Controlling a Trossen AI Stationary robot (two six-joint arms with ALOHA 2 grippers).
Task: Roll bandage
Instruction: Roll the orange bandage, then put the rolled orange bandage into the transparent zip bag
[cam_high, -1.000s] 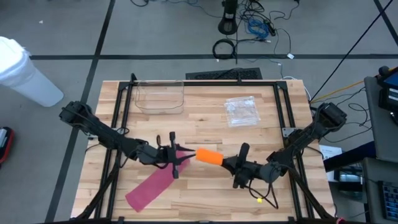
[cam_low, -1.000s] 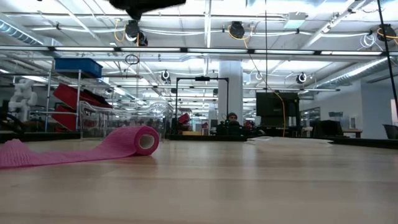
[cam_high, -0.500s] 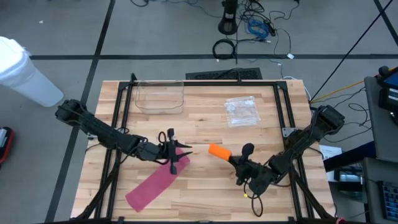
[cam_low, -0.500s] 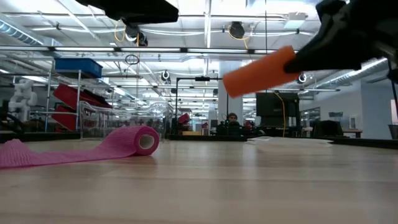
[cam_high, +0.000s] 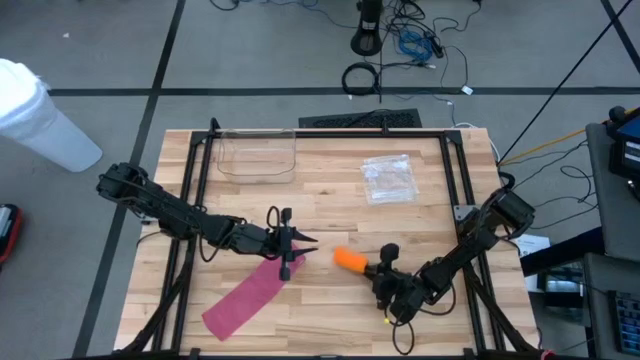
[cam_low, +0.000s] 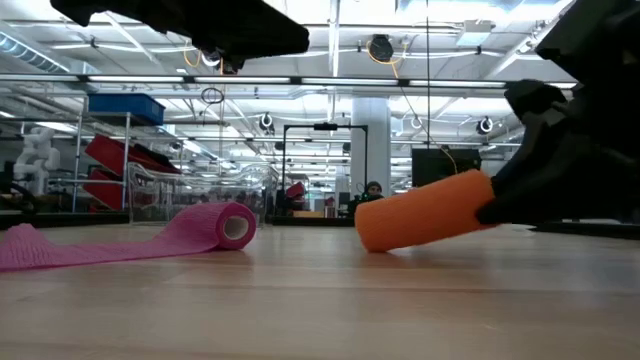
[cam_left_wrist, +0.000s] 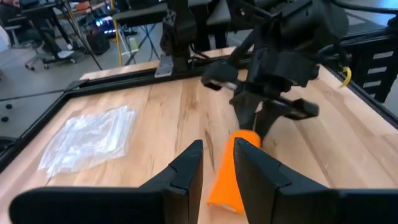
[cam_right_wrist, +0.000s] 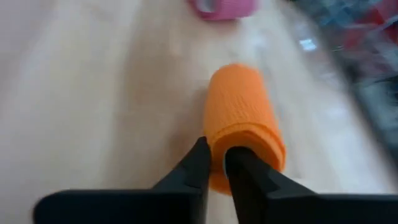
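1. The pink bandage (cam_high: 250, 297) lies on the table (cam_high: 330, 205) toward 7 o'clock from its centre. A flat, loose tail runs out to the near-left corner, and the wound end (cam_low: 225, 225) sits up toward the middle. It looks like soft, light, stretchy crepe, so I judge it would wrinkle or slide rather than resist a push.

2. The left end effector (cam_high: 285, 248) hovers over that wound end. In the left wrist view its fingers (cam_left_wrist: 186, 171) stand a narrow gap apart with nothing between them.

3. Best hold for the pink one, as I judge it, is across the flat ends of the wound part, not on the limp tail, which would only bunch.

4. The orange bandage roll (cam_high: 350, 260) is fully wound and rests just right of the table's centre, at about 5 o'clock, tilted with one end touching the wood in the low view.

5. The right end effector (cam_high: 382, 270) pinches the layers at one end of the orange roll, its fingers (cam_right_wrist: 200, 163) nearly closed. The roll is squashy, so a hard squeeze could deform it, and a grip on the outer wrap alone could loosen it.

6. A crinkled clear plastic bag (cam_high: 388, 178) and a clear tray (cam_high: 256, 157) lie toward 12 o'clock, well apart from both arms.
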